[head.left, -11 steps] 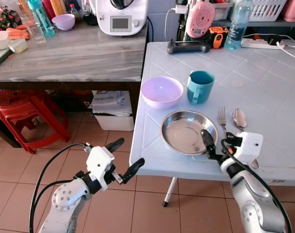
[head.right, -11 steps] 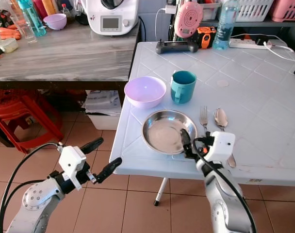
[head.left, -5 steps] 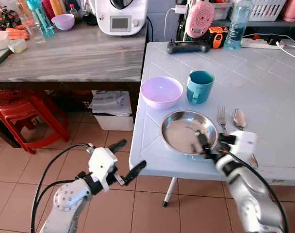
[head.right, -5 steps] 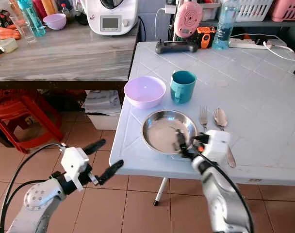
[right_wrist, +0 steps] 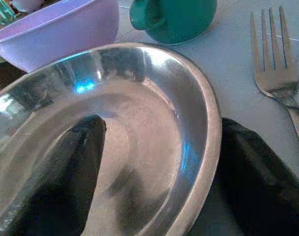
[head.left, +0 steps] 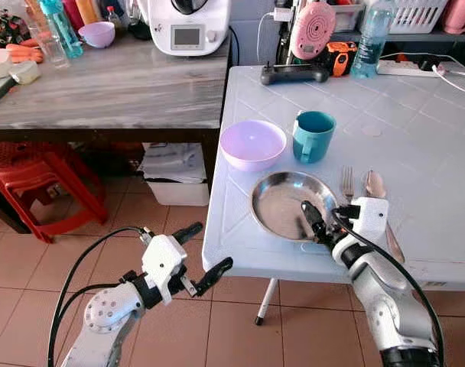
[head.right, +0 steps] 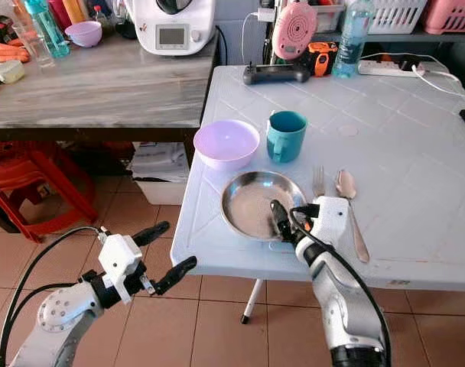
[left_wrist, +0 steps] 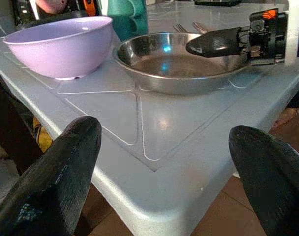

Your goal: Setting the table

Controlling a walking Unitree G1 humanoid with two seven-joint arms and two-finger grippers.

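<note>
the left gripper (head.left: 196,252) hangs low off the near left corner of the table (head.left: 431,145), over the tiled floor, its two black fingers spread wide and holding nothing; it looks idle. going right along the table, the lilac bowl (head.left: 253,144) sits near the left edge with the teal mug (head.left: 314,136) just beside it on its right, and nearer than both lies the steel plate (head.left: 291,205). the right gripper (head.right: 290,228) is at the plate's near right rim, one finger lying inside the dish and the other outside under the rim, so the jaws straddle the edge; the right wrist view shows the rim between the two fingers (right_wrist: 66,167), but whether they pinch it firmly is hard to tell. right of the plate lie the fork (head.left: 348,183) and then the spoon (head.left: 374,187), side by side, handles pointing to the near edge. as a judgement, the setting is close to complete: bowl, mug, plate and cutlery are all laid together, and what remains seems to be nudging the plate into its final spot and letting go. against the earlier pictures, the right gripper has slid a little leftward and further onto the plate, the plate seems to have stayed in about the same place, and the left arm has barely changed.
</note>
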